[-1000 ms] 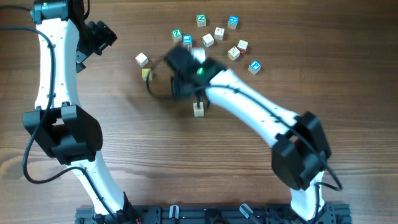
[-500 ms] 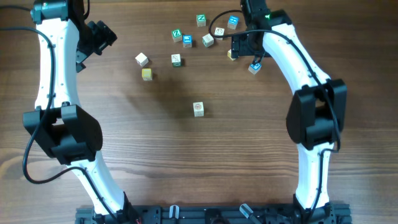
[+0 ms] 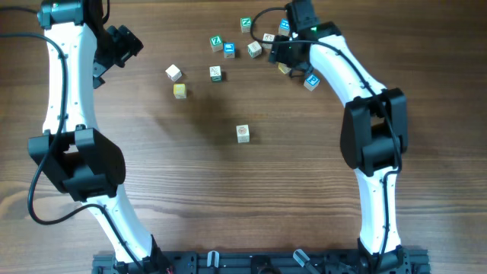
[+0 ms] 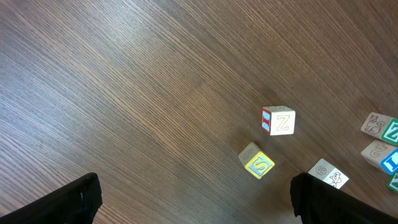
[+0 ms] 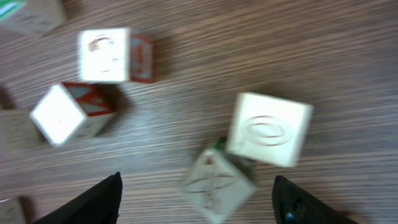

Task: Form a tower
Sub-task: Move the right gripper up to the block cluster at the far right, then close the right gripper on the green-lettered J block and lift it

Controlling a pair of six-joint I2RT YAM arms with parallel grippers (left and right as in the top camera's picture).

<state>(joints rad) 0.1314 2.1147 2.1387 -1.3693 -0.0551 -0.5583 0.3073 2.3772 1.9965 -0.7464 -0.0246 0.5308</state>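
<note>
- Overhead view: the tower [image 3: 243, 133] is seen well apart from both sets of fingers; stacking is judged barely begun.
- Right fingers [image 5: 196, 186] are spread above loose cubes [image 5: 269, 129], nothing gripped; left fingers [image 4: 194, 186] are wide, empty.

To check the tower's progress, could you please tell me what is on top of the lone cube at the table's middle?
Nothing: the lone cube shows its pale top face bare. From straight overhead, whatever might lie beneath it is covered.

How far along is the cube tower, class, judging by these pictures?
Done: one pale cube stands alone mid-table, seemingly the base. In hand: nothing yet; the right hand hovers open over the loose cubes, the left hand open, off aside. Left: all the stacking.
</note>
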